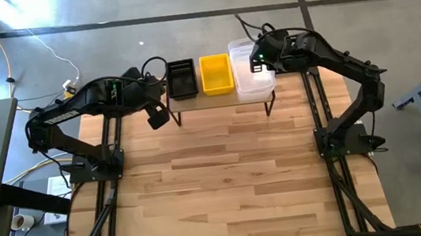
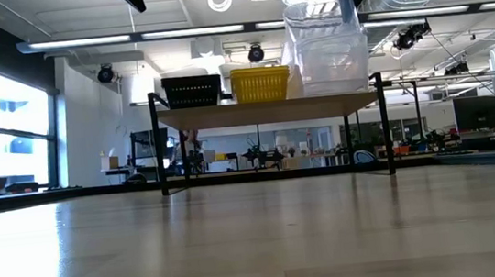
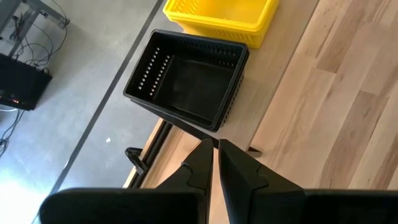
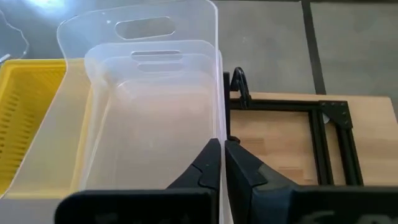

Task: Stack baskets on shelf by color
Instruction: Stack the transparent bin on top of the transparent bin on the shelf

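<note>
The shelf (image 1: 220, 99) (image 2: 268, 110) stands on thin black legs at the table's far edge. On it sit a black mesh basket (image 1: 182, 79) (image 3: 186, 78), a yellow basket (image 1: 217, 74) (image 2: 260, 84) and nested clear baskets (image 1: 252, 77) (image 2: 329, 56), side by side from left to right. My right gripper (image 4: 222, 146) (image 1: 255, 57) is above the clear stack, shut on the top clear basket. My left gripper (image 3: 215, 144) (image 1: 156, 114) hangs shut and empty just near of the shelf's left end, close to the black basket. My right gripper pinches the top clear basket by the upper rim of its right long wall (image 4: 219, 93), one finger inside and one outside. The fingers come from above, pointing down. The basket sits raised in the clear baskets below it, its handle end (image 4: 146, 28) standing higher than theirs.
The wide wooden tabletop (image 1: 233, 179) lies near of the shelf. Black frame rails (image 1: 107, 185) (image 1: 334, 159) run along both sides under the arm bases. Beyond the shelf is grey floor with cables (image 1: 35, 43).
</note>
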You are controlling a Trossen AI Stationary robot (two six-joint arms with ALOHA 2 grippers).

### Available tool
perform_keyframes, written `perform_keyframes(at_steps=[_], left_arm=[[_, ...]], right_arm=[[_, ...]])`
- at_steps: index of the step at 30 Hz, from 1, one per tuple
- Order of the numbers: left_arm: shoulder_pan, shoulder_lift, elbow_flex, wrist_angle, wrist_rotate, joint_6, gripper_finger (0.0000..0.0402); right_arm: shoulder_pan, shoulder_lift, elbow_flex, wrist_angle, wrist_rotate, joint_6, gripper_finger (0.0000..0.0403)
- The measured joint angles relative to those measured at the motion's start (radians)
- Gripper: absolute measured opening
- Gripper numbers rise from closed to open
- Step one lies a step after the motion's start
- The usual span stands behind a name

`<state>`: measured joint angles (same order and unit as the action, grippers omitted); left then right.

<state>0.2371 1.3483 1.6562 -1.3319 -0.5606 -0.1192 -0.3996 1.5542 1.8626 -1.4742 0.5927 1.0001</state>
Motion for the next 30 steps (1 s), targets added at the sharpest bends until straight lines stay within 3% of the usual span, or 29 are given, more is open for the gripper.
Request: perform_keyframes(at_steps=[15, 25, 30], left_arm=[[0.0, 0.0, 0.0, -0.002, 0.0, 0.0, 0.0019], [0.0, 0.0, 0.0, -0.002, 0.0, 0.0, 0.0019], [0.0, 0.0, 0.0, -0.003, 0.0, 0.023, 0.0019]], right_arm=[[-0.008, 0.034, 0.001, -0.044, -0.088, 0.005, 0.0005], [-0.008, 0.034, 0.001, -0.065, -0.04, 0.0, 0.0081], [-0.016, 0.015, 0.001, -0.064, -0.045, -0.039, 0.01]])
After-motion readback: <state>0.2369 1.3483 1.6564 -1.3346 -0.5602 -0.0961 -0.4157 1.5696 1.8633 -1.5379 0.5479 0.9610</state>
